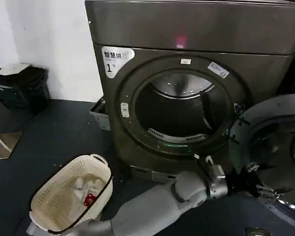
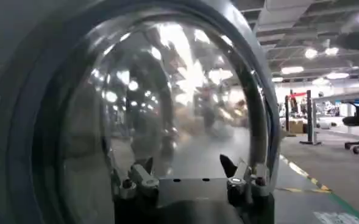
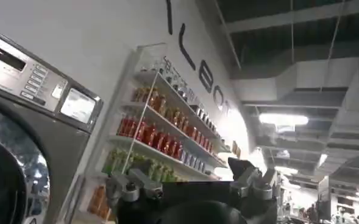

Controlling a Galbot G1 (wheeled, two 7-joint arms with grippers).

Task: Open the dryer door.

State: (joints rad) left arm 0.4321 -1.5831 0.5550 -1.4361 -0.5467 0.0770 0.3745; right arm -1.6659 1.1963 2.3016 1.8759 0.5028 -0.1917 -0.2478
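Observation:
The dryer (image 1: 186, 29), a grey-brown front loader with a white "1" sticker (image 1: 115, 59), stands with its drum opening (image 1: 179, 110) uncovered. The dryer door (image 1: 265, 115) is swung wide out to the right, its grey inner face towards me. My left arm reaches across low in front of the machine, and my left gripper (image 1: 269, 189) sits at the door's inner side. In the left wrist view the door's bulging glass (image 2: 167, 91) is close ahead of the left gripper (image 2: 185, 167), which is open and holds nothing. My right gripper (image 3: 185, 173) is open, pointing up and away from the dryer.
A white laundry basket (image 1: 71, 196) with small items inside lies on the dark floor at the front left. A black bin (image 1: 21, 88) stands by the white wall. A neighbouring machine (image 3: 21, 122) and shelves of bottles (image 3: 161, 134) lie off to the side.

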